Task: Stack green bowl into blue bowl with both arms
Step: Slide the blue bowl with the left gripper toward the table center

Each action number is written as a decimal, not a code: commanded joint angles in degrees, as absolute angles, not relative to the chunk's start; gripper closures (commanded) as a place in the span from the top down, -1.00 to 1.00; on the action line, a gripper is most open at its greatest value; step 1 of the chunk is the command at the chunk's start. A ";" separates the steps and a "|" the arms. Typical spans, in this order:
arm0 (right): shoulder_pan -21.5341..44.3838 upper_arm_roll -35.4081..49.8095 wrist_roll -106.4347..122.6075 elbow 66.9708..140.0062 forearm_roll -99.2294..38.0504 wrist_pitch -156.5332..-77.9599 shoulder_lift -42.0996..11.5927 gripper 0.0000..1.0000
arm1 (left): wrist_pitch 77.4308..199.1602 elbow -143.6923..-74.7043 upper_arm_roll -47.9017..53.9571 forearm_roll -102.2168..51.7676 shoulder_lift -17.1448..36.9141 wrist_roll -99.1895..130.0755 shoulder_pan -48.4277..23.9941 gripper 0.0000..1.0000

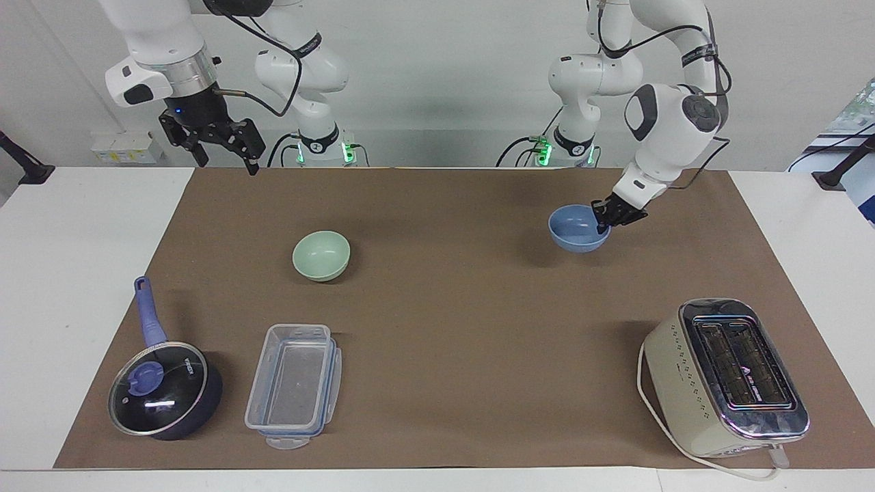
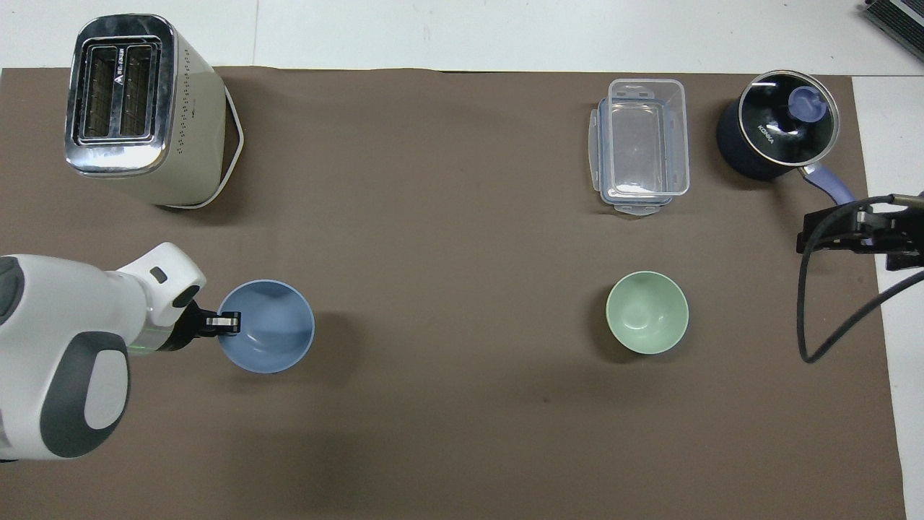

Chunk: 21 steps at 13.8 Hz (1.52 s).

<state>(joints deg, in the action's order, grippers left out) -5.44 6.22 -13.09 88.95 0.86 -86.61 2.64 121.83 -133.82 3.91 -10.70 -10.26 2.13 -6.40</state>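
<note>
The blue bowl (image 1: 578, 229) is clear of the brown mat (image 1: 444, 321), held upright in the air over the left arm's end of the table; its shadow falls on the mat beneath it. The left gripper (image 1: 604, 220) is clamped on the bowl's rim, one finger inside the bowl and one outside, on the side toward the left arm's end. The green bowl (image 1: 321, 255) sits upright on the mat toward the right arm's end, well apart from the blue bowl, with nothing touching it. The right gripper (image 1: 217, 145) waits high over the mat's side at the right arm's end, fingers spread and carrying nothing.

Farther from the robots than the green bowl lie a clear plastic container (image 1: 294, 385) and, beside it, a dark saucepan (image 1: 164, 391) whose glass lid carries white lettering that reads roughly "KONKA". A cream toaster (image 1: 724, 377) stands at the left arm's end, farther from the robots than the blue bowl; its top bears a small logo and writing too small to read.
</note>
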 commanded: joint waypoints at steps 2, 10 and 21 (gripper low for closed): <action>-6.33 6.42 -11.69 88.24 -0.35 -85.87 2.37 1.00 | 123.92 -133.24 3.34 -12.65 -9.93 8.25 -13.78 -1.00; -6.24 6.42 -11.78 88.24 -0.35 -85.87 2.37 1.00 | 131.47 -133.77 3.34 -14.59 -5.46 19.78 -28.55 -1.00; -6.24 6.42 -11.78 88.24 -0.35 -85.87 2.37 1.00 | 138.96 -134.21 3.16 -14.94 0.35 19.95 -33.14 1.00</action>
